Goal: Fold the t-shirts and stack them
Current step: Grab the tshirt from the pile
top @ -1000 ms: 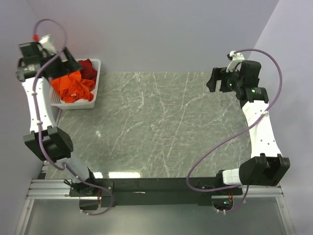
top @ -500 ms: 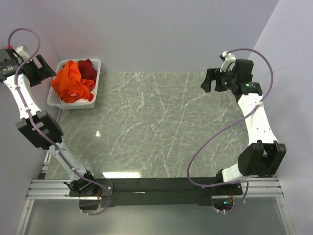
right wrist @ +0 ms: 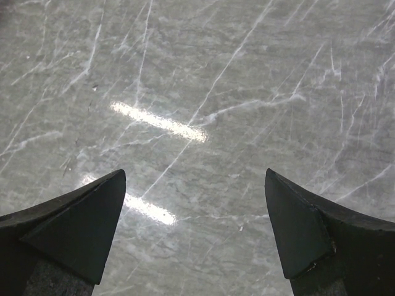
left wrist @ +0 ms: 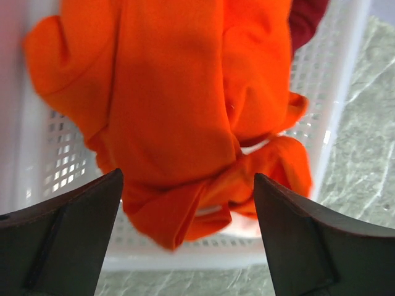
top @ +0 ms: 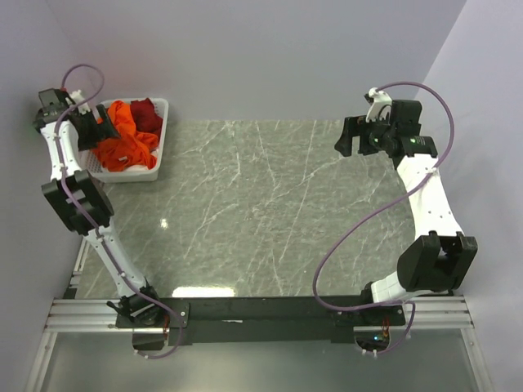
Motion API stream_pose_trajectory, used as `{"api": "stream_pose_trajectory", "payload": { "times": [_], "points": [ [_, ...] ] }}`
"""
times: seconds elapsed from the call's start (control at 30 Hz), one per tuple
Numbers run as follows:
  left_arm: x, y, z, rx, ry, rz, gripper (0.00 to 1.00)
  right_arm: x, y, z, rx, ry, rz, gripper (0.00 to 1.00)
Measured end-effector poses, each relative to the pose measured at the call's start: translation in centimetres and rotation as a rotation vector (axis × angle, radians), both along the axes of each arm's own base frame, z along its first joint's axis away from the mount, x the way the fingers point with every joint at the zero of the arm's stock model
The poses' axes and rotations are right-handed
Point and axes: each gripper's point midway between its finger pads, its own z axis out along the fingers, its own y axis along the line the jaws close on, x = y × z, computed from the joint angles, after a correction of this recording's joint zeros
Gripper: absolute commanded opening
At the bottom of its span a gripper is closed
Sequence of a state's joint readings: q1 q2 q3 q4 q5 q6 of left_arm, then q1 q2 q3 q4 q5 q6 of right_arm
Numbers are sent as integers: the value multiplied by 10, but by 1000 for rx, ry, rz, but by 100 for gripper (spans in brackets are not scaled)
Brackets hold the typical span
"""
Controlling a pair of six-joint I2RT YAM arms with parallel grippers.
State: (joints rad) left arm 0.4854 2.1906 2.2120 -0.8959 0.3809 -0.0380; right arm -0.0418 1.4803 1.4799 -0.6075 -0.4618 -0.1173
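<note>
Left gripper (left wrist: 188, 179): mine, over basket (top: 160, 160), fingers spread wide. Basket sits at far-left corner of table (top: 270, 204), close to back wall and left wall, so room is tight there. Inside: orange shirt (left wrist: 173, 92) crumpled, fills most of it; dark red shirt (top: 148, 113) bunched at far end, touching orange one. Right gripper (right wrist: 194, 176): mine, spread too, above marble near far-right edge, right wall close. Wide stretch of marble between basket and right gripper.

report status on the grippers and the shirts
Left gripper open above the orange shirt. Right gripper open, empty, over the table. That shirt and the dark red shirt bunched in the basket, unfolded. Nothing blocking.
</note>
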Motion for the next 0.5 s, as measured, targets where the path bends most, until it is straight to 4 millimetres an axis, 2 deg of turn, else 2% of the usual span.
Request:
{"api": "stream_pose_trajectory", "payload": {
  "times": [0.1, 0.23, 0.3, 0.33, 0.4, 0.43, 0.5],
  "points": [
    [6, -2, -22, -6, 35, -5, 88, 0, 0, 2, -8, -6, 5, 100],
    [9, -6, -44, -22, 73, -12, 75, 0, -2, 2, -19, -8, 9, 100],
    [11, -7, -48, -27, 78, -14, 60, 0, -2, 2, -26, -11, 11, 99],
    [12, -8, -49, -27, 76, -16, 40, 0, -2, 1, -28, -12, 12, 97],
    [13, -9, -48, -30, 72, -17, 8, 0, -3, 1, -33, -12, 14, 95],
    [13, -10, -47, -31, 71, -18, 0, 1, -3, 1, -33, -11, 15, 95],
    [16, -9, -43, -29, 60, -22, 0, 1, -3, -1, -35, -9, 17, 94]
  ]
}}
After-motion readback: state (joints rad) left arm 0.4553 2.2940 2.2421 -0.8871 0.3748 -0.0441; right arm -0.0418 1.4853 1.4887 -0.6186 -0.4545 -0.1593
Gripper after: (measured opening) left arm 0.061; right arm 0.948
